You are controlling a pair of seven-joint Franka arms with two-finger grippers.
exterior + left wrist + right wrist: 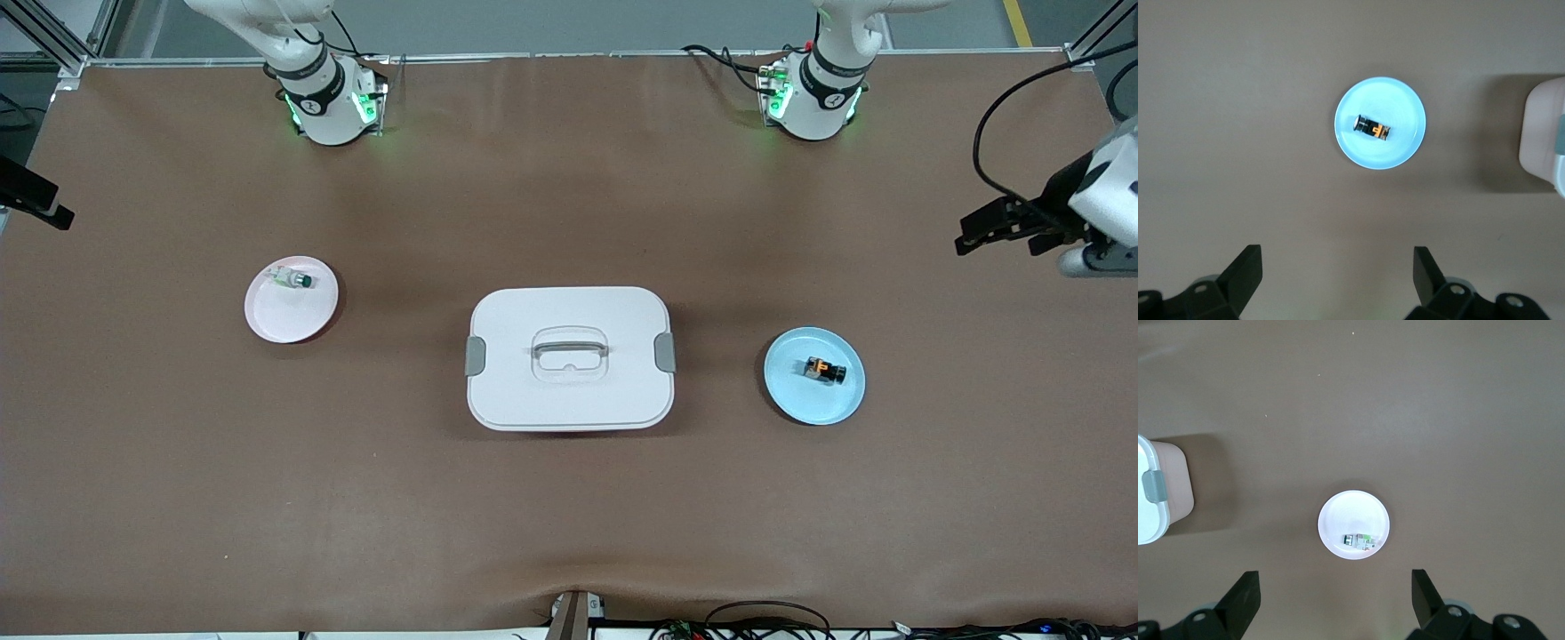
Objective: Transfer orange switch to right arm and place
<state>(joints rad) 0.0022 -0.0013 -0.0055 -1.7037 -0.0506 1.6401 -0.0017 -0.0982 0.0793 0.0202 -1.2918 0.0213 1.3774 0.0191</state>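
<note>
The left gripper (1337,280) hangs high over the brown table mat (569,516) at the left arm's end, its two black fingers (1245,270) spread wide with nothing between them. Below it and well apart, toward the middle of the table, the orange switch (1372,128) lies on its side in the round pale blue plate (1405,150), roughly at the plate's centre. The switch is a tiny black block with an orange mark on top and a greyish end.

The right gripper (1335,600) hangs higher still over the right arm's end of the table, fingers (1243,593) equally wide apart and empty. Below it sits a round pale pink plate (1338,513) holding a small whitish-clear piece with a green tip (1361,539), which lies off the plate's centre.

Between the two plates, in the middle of the table, stands a white rectangular box (569,307) with rounded corners. Its lid (516,391) is on, with a grey latch (664,352) at each short end and a clear handle (569,346) folded flat in a recess on top. The mat looks smooth and matte.
</note>
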